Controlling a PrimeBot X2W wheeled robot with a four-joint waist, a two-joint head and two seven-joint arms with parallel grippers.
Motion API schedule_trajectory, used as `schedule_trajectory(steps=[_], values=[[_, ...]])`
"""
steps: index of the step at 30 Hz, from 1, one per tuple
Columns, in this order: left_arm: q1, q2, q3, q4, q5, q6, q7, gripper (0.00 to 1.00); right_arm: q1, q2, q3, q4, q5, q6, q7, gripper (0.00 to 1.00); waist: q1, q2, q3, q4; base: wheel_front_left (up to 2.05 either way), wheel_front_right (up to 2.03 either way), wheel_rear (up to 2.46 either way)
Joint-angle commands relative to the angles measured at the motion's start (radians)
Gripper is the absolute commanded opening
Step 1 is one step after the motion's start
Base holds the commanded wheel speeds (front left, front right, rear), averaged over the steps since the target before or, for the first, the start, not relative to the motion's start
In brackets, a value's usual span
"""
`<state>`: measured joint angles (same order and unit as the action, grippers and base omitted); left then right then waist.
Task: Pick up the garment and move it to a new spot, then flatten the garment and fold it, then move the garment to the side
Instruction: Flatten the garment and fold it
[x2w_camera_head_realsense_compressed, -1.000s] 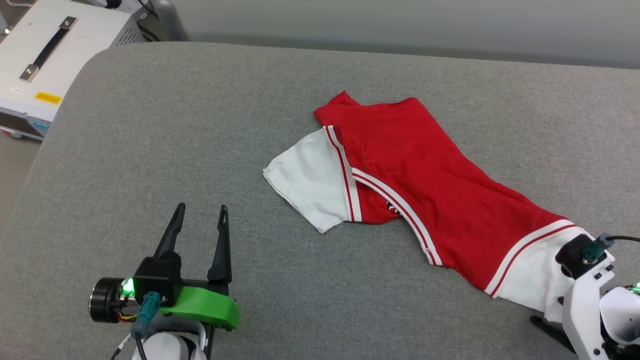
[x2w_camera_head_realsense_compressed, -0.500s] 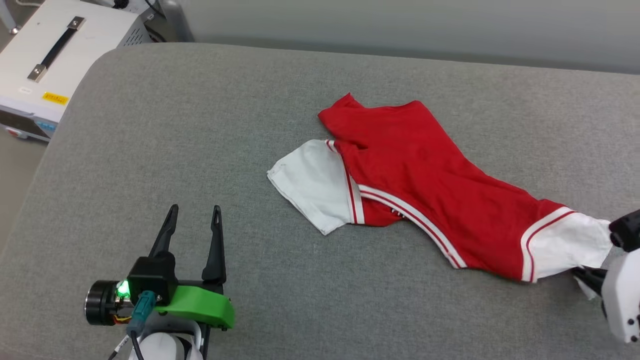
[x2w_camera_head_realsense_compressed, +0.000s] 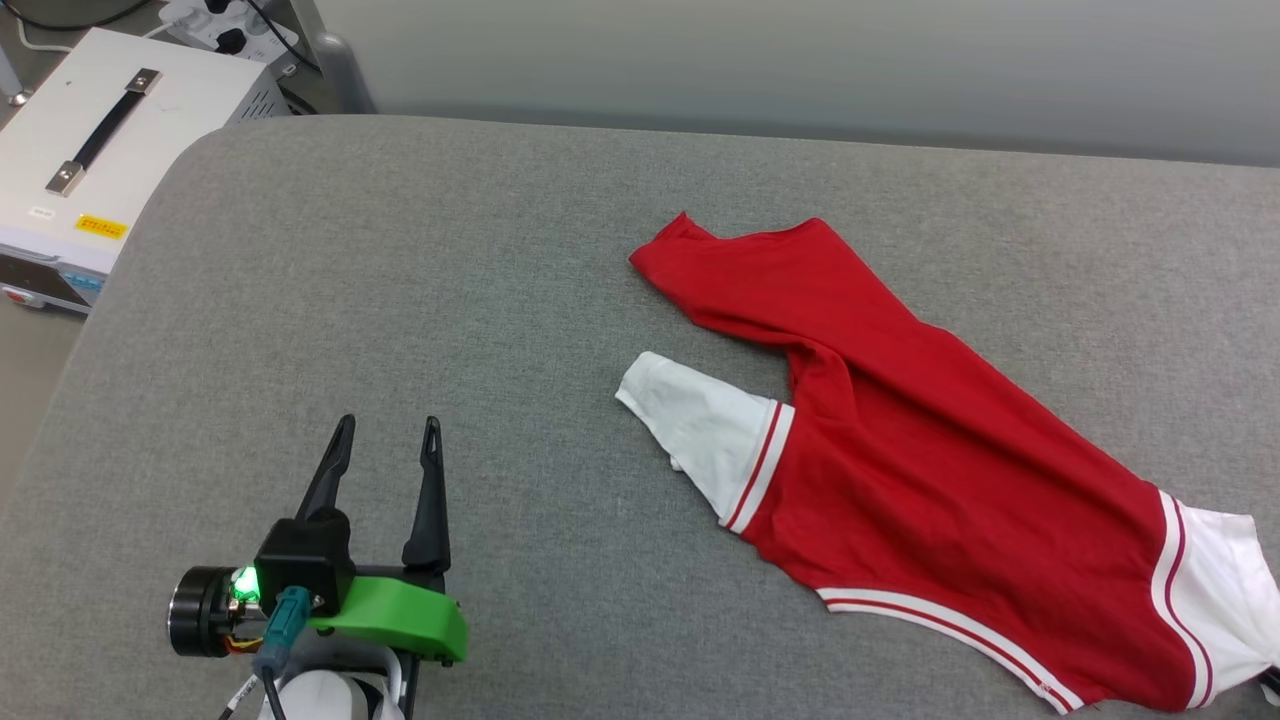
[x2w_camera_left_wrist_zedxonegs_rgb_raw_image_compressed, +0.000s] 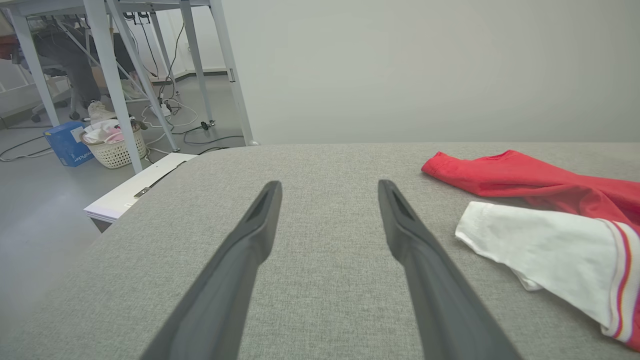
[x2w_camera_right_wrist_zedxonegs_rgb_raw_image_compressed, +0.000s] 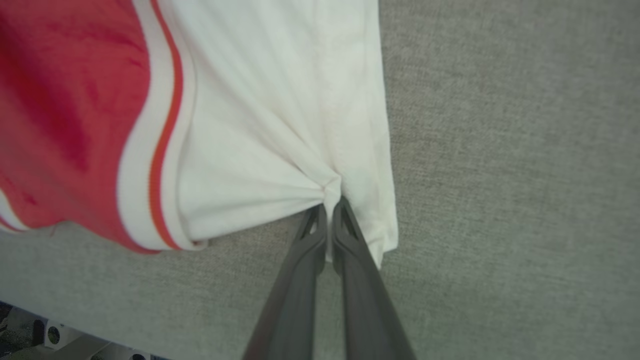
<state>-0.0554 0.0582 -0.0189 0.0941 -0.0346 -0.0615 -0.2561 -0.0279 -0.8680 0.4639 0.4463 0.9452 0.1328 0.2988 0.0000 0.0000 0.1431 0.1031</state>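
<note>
The garment (x2w_camera_head_realsense_compressed: 900, 450) has slid rightward; the wrist view reveals right gripper (x2w_camera_right_wrist_zedxonegs_rgb_raw_image_compressed: 327, 205) pinching it, left gripper (x2w_camera_head_realsense_compressed: 388, 425) spread.

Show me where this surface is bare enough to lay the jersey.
Widest bare patch: the grey fabric surface between the open left claw, the white metal box off its corner, and the red jersey with white sleeves. A narrower strip runs behind the jersey. Crowded: the near right, where the shut right claw pinches a sleeve.
</note>
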Motion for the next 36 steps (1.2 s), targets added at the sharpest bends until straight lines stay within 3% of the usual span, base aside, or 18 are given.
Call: schedule_trajectory(steps=[1,4,5,6,11,17,18,25,29,33,36], values=[[0.009,-0.004,0.004,0.002,0.007,-0.002,-0.006,1.00,0.037,0.022,0.016,0.037,-0.002,-0.002,-0.005,0.00,0.0000,0.0000,-0.003,0.002,0.00,0.00,0.00],[0.011,-0.004,0.007,0.006,0.009,-0.003,-0.006,1.00,0.035,0.058,-0.001,0.043,0.018,-0.002,-0.065,0.00,0.0000,0.0000,-0.015,0.000,0.00,0.00,0.00],[0.014,-0.003,0.009,0.007,0.009,-0.003,-0.006,1.00,0.027,0.068,-0.016,0.036,0.025,-0.002,-0.103,0.29,0.0000,0.0000,-0.022,-0.002,0.00,0.00,0.00],[0.016,-0.001,0.011,0.007,0.010,-0.004,-0.006,1.00,0.019,0.071,-0.025,0.025,0.021,-0.002,-0.137,1.00,0.0000,0.0000,-0.028,-0.004,0.00,0.00,0.00],[0.024,0.015,0.024,0.004,0.014,-0.007,-0.006,1.00,0.002,0.064,-0.075,-0.077,-0.034,-0.002,-0.285,1.00,0.0000,0.0000,-0.064,-0.021,0.00,0.00,0.00],[0.015,0.040,0.031,-0.018,0.018,-0.015,-0.006,1.00,0.053,0.070,-0.192,-0.267,-0.091,-0.002,-0.341,1.00,0.0000,0.0000,-0.087,-0.041,0.00,0.00,0.00],[-0.006,0.055,0.029,-0.029,0.019,-0.022,-0.006,1.00,0.092,0.096,-0.263,-0.363,-0.130,-0.002,-0.337,1.00,0.0000,0.0000,-0.091,-0.046,0.00,0.00,0.00],[-0.121,0.108,-0.016,-0.037,0.004,-0.054,-0.006,1.00,0.146,0.239,-0.418,-0.550,-0.298,-0.002,-0.336,1.00,0.0000,0.0000,-0.082,-0.045,0.00,0.00,0.00],[-0.253,0.169,-0.101,0.012,-0.031,-0.067,-0.006,1.00,0.159,0.318,-0.431,-0.586,-0.375,-0.002,-0.320,1.00,0.0000,0.0000,-0.062,-0.038,0.00,0.00,0.00],[-0.423,0.272,-0.303,0.092,-0.139,-0.069,0.058,1.00,0.148,0.359,-0.407,-0.592,-0.424,-0.002,-0.306,1.00,0.0000,0.0000,-0.035,-0.041,0.00,0.00,0.00],[-0.559,0.347,-0.472,0.125,-0.267,-0.069,0.169,1.00,0.129,0.371,-0.388,-0.586,-0.447,-0.002,-0.304,1.00,0.0000,0.0000,-0.009,-0.050,0.00,0.00,0.00]])
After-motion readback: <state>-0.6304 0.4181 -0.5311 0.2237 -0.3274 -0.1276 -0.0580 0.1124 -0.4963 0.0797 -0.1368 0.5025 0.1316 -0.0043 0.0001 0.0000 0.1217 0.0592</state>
